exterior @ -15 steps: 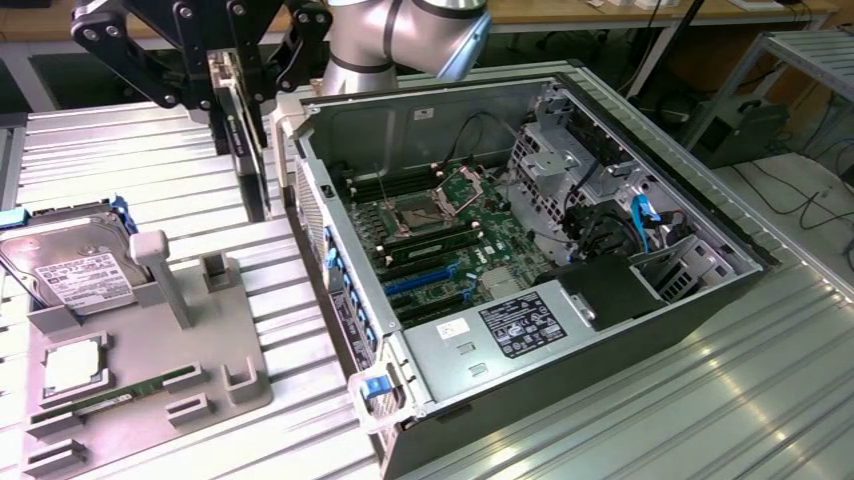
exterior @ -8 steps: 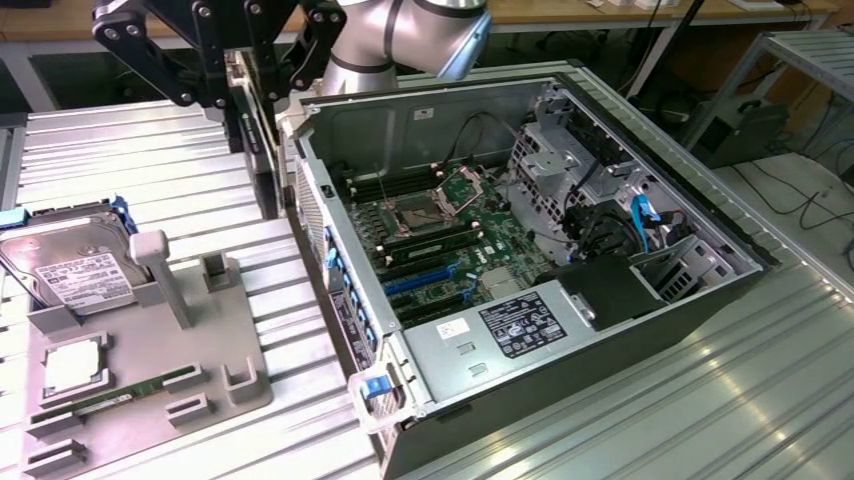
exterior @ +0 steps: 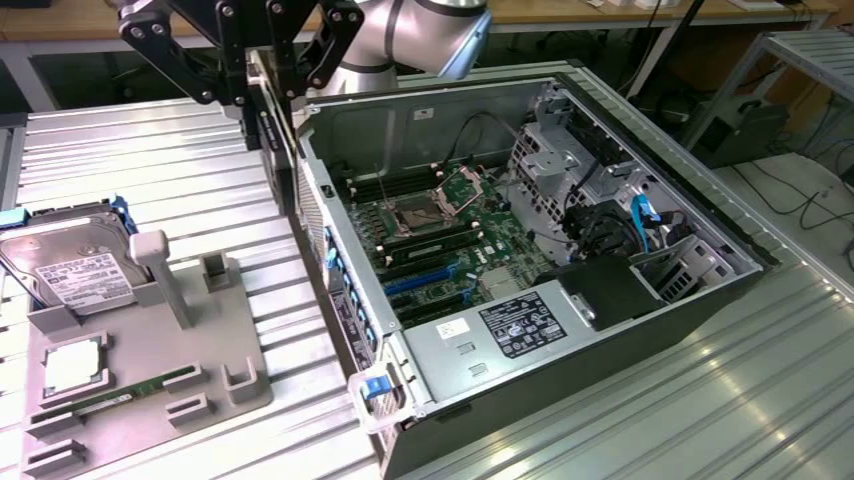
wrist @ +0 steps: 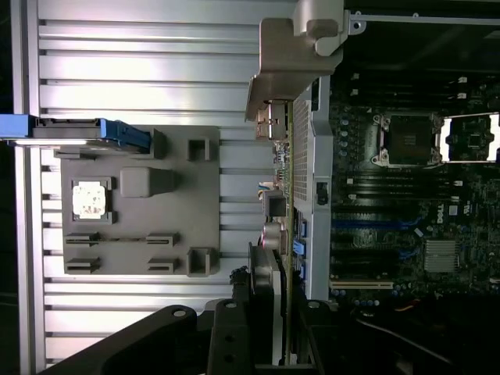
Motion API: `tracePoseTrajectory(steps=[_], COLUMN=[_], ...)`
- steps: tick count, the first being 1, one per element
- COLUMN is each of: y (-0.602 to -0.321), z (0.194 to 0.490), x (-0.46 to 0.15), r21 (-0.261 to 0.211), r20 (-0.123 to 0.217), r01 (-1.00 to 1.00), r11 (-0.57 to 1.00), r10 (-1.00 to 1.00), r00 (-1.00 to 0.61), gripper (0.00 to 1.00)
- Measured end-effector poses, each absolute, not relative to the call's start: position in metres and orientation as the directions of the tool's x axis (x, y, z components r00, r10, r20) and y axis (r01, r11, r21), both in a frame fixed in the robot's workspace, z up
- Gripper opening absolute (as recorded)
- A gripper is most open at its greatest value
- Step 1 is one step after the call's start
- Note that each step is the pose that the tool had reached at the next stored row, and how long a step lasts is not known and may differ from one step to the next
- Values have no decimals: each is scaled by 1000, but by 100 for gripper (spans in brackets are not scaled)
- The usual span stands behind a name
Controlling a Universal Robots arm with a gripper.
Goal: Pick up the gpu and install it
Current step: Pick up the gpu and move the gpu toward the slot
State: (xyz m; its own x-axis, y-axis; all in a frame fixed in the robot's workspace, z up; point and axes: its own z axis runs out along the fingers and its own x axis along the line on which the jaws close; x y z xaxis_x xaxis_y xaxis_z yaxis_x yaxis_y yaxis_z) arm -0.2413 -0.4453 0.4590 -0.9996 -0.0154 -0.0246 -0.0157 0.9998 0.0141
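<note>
The claw is in the upper left of the exterior view. It is pinching the gpu, which hangs on edge just outside the case wall. The wrist view shows more: the gpu's thin edge and its pale bracket close beside that wall. The exterior view shows the hard drive standing on the grey tray.

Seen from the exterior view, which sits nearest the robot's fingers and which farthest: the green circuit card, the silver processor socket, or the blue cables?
1. Green circuit card with pale metal bracket: held, touching.
2. Silver-framed processor socket: middle of the exterior view.
3. Thin blue cables: farther toward the exterior view's right.
</note>
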Motion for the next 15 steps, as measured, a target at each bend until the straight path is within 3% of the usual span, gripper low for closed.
tracePoseTrajectory(steps=[15], y=[-445], z=[459], x=[-225], r21=[14], r20=[-25], r01=[-16], r11=[1000], r10=[-15], r00=[-1000], gripper=[28])
